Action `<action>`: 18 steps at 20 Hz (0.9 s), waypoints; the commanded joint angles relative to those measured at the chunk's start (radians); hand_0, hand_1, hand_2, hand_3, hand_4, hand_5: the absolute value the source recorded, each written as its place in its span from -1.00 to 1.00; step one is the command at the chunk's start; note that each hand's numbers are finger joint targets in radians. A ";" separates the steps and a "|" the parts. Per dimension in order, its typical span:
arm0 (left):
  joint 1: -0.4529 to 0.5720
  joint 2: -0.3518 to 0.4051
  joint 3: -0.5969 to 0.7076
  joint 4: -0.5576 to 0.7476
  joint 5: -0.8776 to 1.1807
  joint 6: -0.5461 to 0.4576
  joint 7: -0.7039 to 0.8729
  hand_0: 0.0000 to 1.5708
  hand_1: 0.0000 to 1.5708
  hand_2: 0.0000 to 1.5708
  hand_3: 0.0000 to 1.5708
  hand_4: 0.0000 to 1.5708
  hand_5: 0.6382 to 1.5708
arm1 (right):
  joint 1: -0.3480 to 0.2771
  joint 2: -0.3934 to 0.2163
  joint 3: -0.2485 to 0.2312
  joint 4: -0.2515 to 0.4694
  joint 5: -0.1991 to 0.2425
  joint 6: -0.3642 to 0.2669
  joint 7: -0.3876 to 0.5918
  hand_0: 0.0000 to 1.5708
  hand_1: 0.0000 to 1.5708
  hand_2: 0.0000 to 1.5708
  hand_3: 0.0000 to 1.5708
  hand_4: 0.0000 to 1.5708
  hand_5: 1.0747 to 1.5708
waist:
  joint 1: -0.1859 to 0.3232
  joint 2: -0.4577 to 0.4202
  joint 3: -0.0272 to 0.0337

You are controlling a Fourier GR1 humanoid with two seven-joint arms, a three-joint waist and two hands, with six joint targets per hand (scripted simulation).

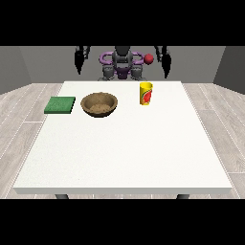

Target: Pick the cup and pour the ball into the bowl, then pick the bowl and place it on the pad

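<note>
Two hands up at the far side, behind the table's far edge, each hanging in the air with fingers pointing down. At the view's left, one hand (pixel 80 58), dark fingers straight and slack, opened, holding nothing. At the view's right, the other hand (pixel 165 59), likewise hanging with straight fingers, opened, touching nothing. Just left of that hand, a small red ball (pixel 149 58) showing in the air near the robot's (pixel 122 63) shoulder, apart from the fingers; cannot tell what carries it.

Below and nearer, on the white table (pixel 124 153), toward its far edge and somewhat right of centre: a yellow cup (pixel 146 93) with a red mark on its side, standing upright, long axis vertical, mouth pointing up. Inside of the cup not visible from here, so contents unknown. Well below both hands, touched by neither.

Left of the cup, with a gap between: a brown bowl (pixel 99 104), sitting flat, opening upward, round rim fully visible, only its brown inner surface on show.

Left again, near the table's left edge and just beside the bowl without touching it: a green pad (pixel 60 105), lying flat, square, carrying nothing.
</note>
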 commanded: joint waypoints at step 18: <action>-0.142 0.107 0.223 -0.142 0.233 -0.111 0.040 -1.00 -1.00 -1.00 -1.00 -1.00 0.94 | 0.026 -0.181 -0.217 -0.063 -0.180 0.244 -0.040 -1.00 -1.00 -1.00 -1.00 -1.00 1.00 | -0.017 0.002 0.0294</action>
